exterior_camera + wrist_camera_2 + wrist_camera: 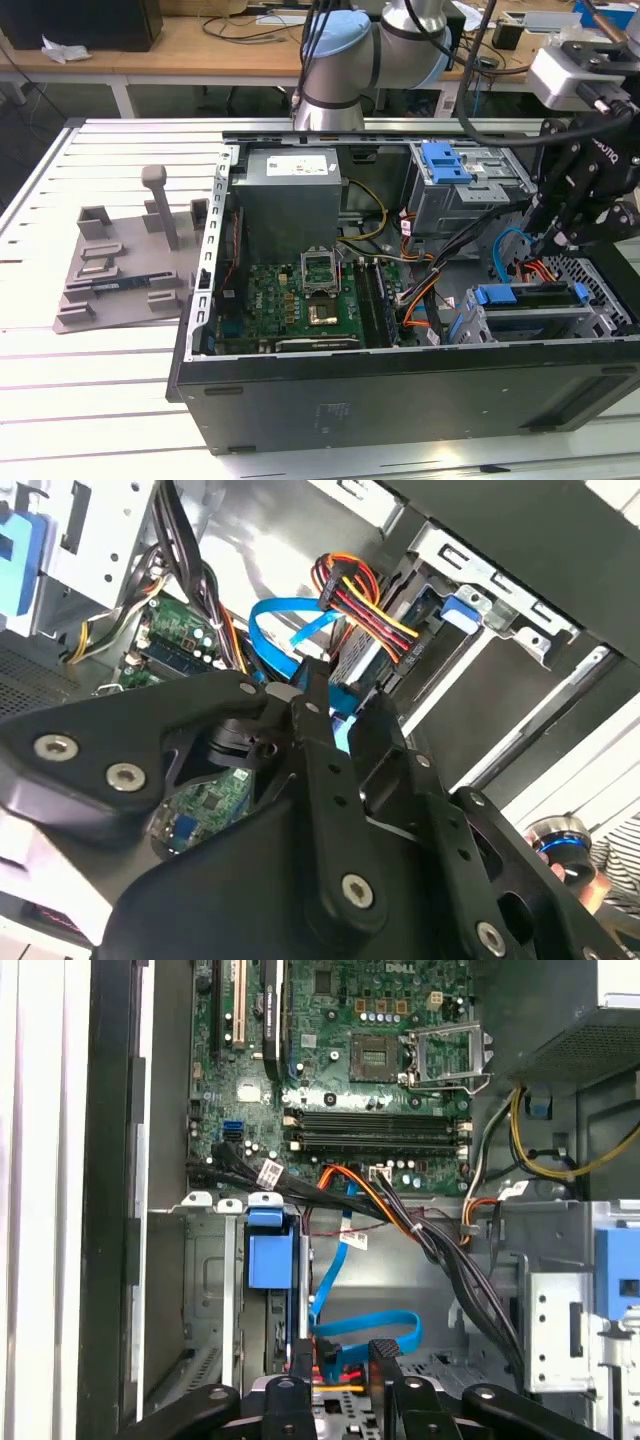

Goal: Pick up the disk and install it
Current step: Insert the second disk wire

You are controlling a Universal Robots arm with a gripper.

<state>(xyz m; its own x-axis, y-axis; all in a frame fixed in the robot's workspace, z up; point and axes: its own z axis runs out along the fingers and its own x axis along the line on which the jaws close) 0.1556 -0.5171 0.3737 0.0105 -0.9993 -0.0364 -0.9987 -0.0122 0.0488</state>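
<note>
Disk (pixel 535 312) sits at the lower right of the exterior view, standing on its edge in the lower drive bay of the open computer case (pixel 400 385). A blue rail runs along its top edge, and it lies close behind the case's front wall. I can't tell from my feeds whether it is seated all the way home.

My gripper (pixel 550 243) hangs just above that bay, at the right edge of the exterior view, among the loose cables. In both wrist views the black fingers (pixel 385 1360) stand apart with a narrow gap between them. Through the gap in the first wrist view I see red and yellow wires, and in the second wrist view a bit of blue shows there. I see nothing clamped between the fingers, so I read the pincer as narrowly parted and holding nothing. I can't tell whether the tips touch the disk.

A blue data cable (pixel 370 1320) loops just ahead of the fingertips in the first wrist view, beside a bundle of black, orange and red leads.

Further left in the exterior view, the green motherboard (pixel 300 295) fills the middle of the case, with the grey power supply (pixel 290 195) above it. A metal cage with a blue latch (pixel 445 165) stands at the upper right of the case.

Well apart, on the white table (pixel 90 400) at centre left, rests the grey plastic stand (pixel 110 270) with its upright posts.
</note>
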